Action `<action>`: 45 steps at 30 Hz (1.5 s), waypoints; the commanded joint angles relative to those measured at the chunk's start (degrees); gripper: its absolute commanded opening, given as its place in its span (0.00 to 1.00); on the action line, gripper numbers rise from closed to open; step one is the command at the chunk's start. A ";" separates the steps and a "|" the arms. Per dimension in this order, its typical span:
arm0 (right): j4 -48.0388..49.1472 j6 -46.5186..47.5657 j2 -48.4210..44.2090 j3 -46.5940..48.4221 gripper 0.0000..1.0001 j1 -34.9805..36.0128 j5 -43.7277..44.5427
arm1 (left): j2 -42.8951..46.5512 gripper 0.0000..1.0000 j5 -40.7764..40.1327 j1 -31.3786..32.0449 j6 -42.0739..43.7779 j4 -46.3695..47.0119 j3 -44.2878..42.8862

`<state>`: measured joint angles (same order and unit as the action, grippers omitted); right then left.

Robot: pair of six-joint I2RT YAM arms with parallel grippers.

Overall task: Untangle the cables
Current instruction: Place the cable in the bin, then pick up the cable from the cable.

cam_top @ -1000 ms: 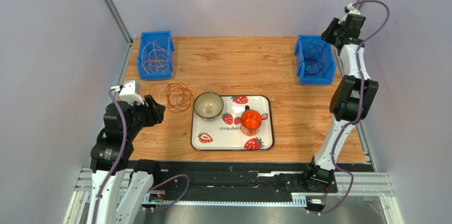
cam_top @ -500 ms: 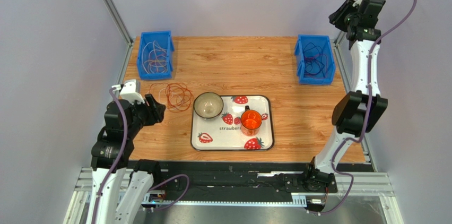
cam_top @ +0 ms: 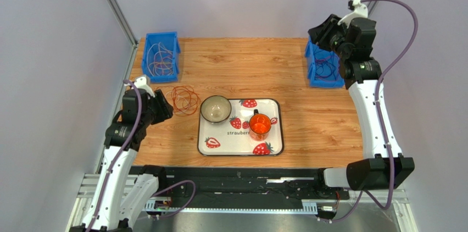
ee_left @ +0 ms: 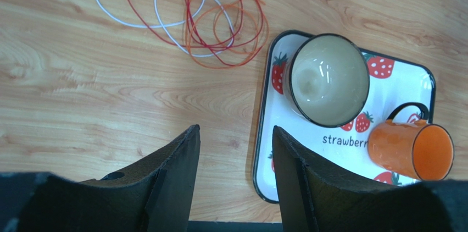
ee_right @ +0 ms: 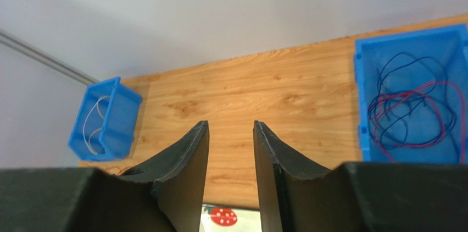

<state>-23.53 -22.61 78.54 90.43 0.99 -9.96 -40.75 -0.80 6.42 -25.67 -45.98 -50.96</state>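
The left arm is bent low, the left pincer (ee_left: 233,133) released and empty over the desk (ee_left: 82,105). The red, orange and white cables (ee_left: 203,23) lie tangled beside the tray (ee_left: 272,155). The right arm reaches high, the right pincer (ee_right: 230,127) gaping empty near a blue bin (ee_right: 365,67). The tray reads "strawberr", and the mug (ee_left: 409,152) hides the rest.

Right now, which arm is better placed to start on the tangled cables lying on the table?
Left. The left tool, open, hangs just beside the tangled cables, facing them; the right tool is raised far off by the right blue bin.
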 commanded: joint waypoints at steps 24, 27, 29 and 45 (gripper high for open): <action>-3.54 -4.46 -14.12 -32.42 0.37 28.71 2.75 | -33.59 0.59 -8.96 -12.37 -12.83 23.90 -0.63; -3.80 -4.02 -14.03 -32.51 0.37 29.15 2.31 | -36.66 0.59 -10.10 -14.06 -11.51 29.07 -0.11; -4.15 -3.67 -13.94 -32.43 0.37 29.33 1.79 | -39.04 0.59 -8.62 -15.20 -9.05 32.51 -0.02; -7.23 -0.24 -12.54 -31.11 0.37 29.50 -1.47 | -55.30 0.56 0.18 -18.81 0.27 36.22 -8.97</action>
<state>-30.92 -24.32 66.19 57.95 30.26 -9.93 -92.44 -4.29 -12.14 -28.40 -10.90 -54.52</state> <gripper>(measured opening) 0.370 0.564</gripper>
